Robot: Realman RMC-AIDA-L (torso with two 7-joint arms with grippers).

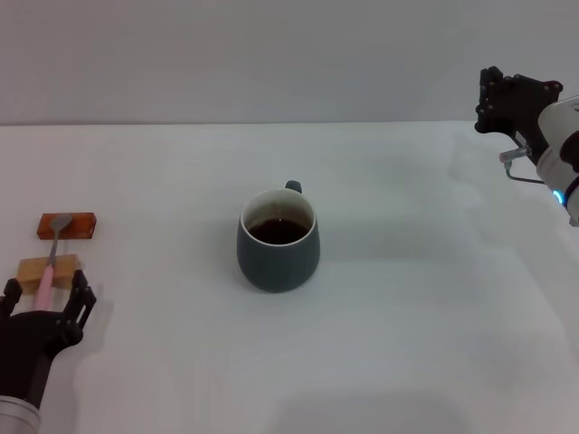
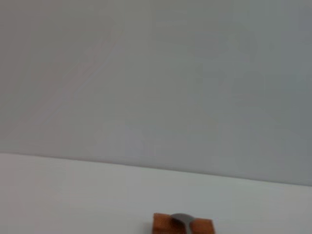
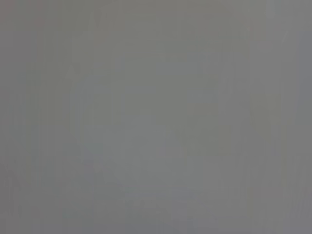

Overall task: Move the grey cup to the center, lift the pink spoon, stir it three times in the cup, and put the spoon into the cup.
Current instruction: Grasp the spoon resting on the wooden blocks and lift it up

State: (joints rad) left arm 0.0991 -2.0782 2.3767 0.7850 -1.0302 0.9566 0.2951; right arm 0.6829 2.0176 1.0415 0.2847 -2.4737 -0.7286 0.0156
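Grey cup (image 1: 278, 242) head-only, orange-brown block (image 2: 183, 224) — both views

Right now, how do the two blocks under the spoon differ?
The orange block is darker, reddish-brown, and sits farther from the robot; the tan block is pale wood and nearer, just ahead of the left tool. The orange block carries the spoon's grey bowl end; the tan block carries its pink handle. Both are small, lie flat on the table and prop the spoon off it.
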